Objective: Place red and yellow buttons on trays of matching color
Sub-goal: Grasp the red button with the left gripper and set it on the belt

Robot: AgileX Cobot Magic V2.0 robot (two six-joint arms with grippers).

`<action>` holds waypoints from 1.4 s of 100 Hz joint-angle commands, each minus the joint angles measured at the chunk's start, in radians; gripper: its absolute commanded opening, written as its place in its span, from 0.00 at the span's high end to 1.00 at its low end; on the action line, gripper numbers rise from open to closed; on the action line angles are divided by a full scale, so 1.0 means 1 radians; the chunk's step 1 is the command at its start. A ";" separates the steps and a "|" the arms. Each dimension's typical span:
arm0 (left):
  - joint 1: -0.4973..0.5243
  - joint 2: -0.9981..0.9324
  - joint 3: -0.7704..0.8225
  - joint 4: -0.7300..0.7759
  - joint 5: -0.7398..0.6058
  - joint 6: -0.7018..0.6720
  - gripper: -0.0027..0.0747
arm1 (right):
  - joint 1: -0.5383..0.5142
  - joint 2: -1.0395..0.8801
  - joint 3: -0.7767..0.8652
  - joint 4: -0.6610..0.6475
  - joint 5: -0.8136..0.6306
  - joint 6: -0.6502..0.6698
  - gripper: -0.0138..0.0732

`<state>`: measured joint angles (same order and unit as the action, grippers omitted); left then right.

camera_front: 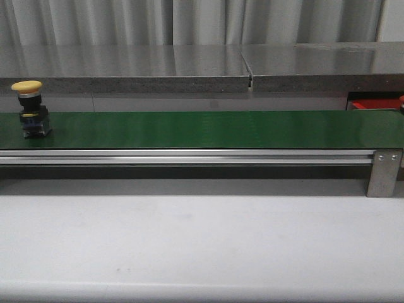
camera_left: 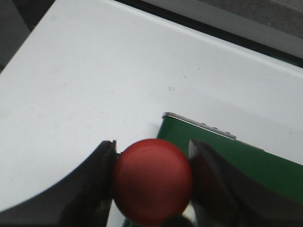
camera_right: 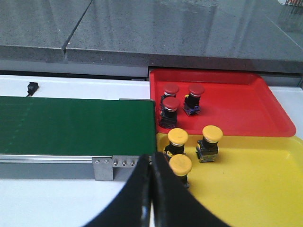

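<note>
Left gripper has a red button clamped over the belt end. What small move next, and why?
Probably lower it onto the belt's end and let go. The left gripper is shut on the red button, held above the green belt's end and the white table, not over any tray. Three red buttons already stand in the red tray.

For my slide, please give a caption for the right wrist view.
Closed right gripper above the green belt's end; three red buttons on red tray, three yellow buttons on yellow tray.

Belt: plain dark green, silver rail; table: white. Trays: one red tray holding three red-capped buttons, one yellow tray holding three yellow-capped buttons, all on black bases. Yellow-capped button on the belt; red-capped button between black fingers
</note>
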<state>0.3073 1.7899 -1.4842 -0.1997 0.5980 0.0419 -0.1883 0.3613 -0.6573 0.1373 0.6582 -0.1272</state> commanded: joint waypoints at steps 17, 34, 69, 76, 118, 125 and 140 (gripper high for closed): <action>-0.032 -0.058 0.040 -0.010 -0.085 -0.001 0.70 | 0.001 0.004 -0.026 0.006 -0.079 -0.011 0.98; -0.047 -0.058 0.079 -0.012 -0.103 -0.001 0.70 | 0.001 0.004 -0.026 0.006 -0.079 -0.011 0.98; -0.050 -0.058 0.081 -0.017 -0.084 0.009 0.26 | 0.001 0.004 -0.026 0.006 -0.079 -0.011 0.98; -0.050 -0.058 0.081 -0.016 -0.084 0.009 0.25 | 0.001 0.004 -0.026 0.006 -0.079 -0.011 0.98; -0.074 -0.189 0.077 -0.094 -0.072 0.112 0.29 | 0.001 0.004 -0.026 0.006 -0.079 -0.011 0.98; -0.092 -0.225 0.077 -0.094 -0.059 0.125 0.40 | 0.001 0.004 -0.026 0.006 -0.079 -0.011 0.98; -0.159 -0.305 0.098 -0.092 -0.059 0.155 0.86 | 0.001 0.004 -0.026 0.006 -0.079 -0.011 0.98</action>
<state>0.1856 1.5691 -1.3727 -0.2711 0.5839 0.1736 -0.1883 0.3613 -0.6573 0.1373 0.6582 -0.1272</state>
